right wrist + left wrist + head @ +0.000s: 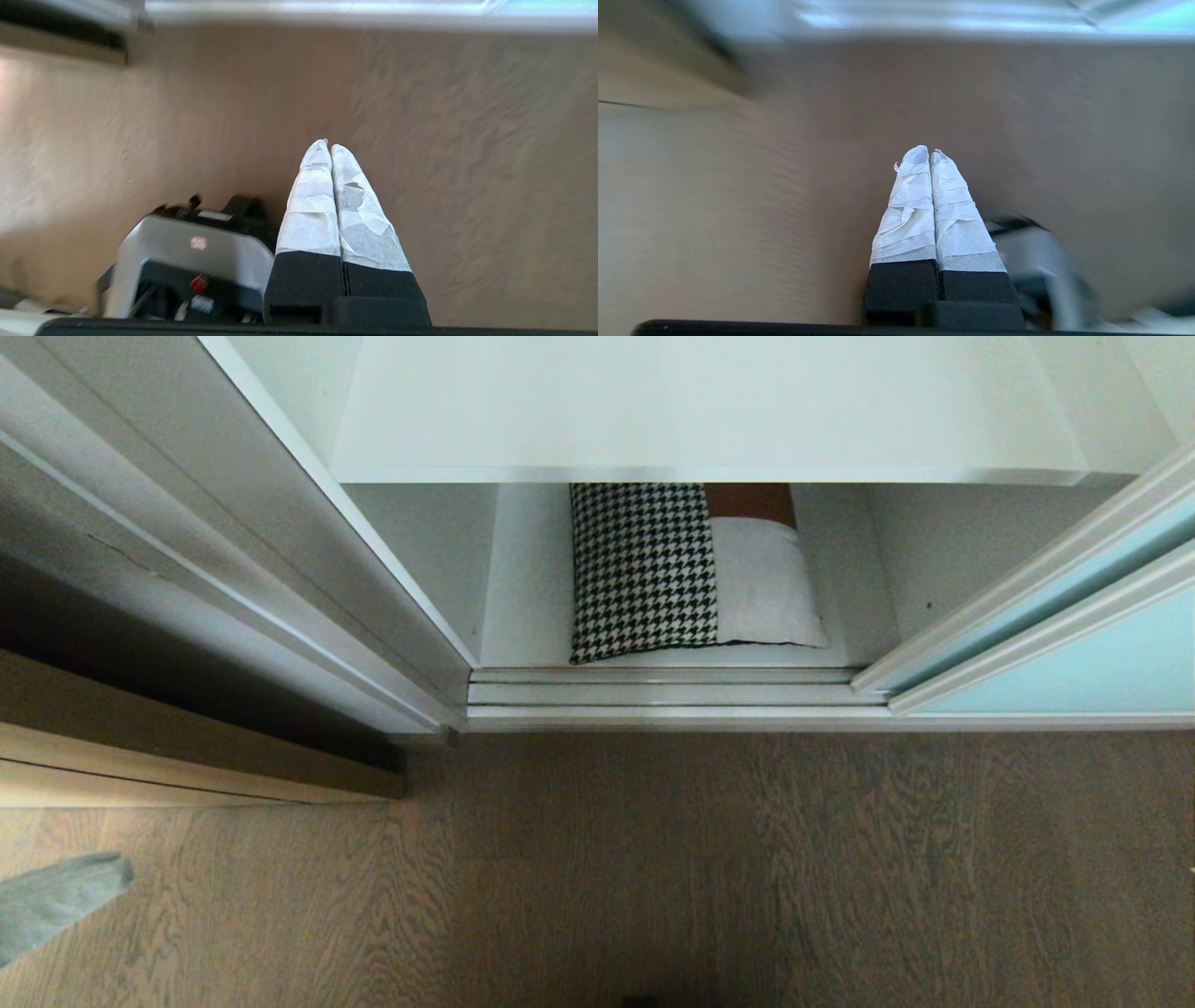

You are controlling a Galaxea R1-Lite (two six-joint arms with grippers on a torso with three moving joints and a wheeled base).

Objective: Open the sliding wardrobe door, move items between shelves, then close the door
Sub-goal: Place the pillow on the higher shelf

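Observation:
In the head view the sliding wardrobe door [1074, 653], frosted blue-green glass in a silver frame, stands slid to the right, leaving the wardrobe open. A cushion [653, 574], houndstooth on one half, brown over cream on the other, lies on the lower white shelf [523, 607]. The upper white shelf [709, 420] above it is bare. Only my left gripper shows in the head view. My left gripper [929, 151] is shut and empty, its white-wrapped fingers over the wood floor. My right gripper [329, 145] is likewise shut and empty above the floor.
The silver door track [672, 695] runs along the wardrobe's foot. A white side panel [280, 551] rises at left beside a wooden ledge [187, 756]. The left gripper's tip [56, 896] pokes in at lower left. The robot's base [196, 252] lies beside the right fingers. Wood-grain floor [747, 868] fills the foreground.

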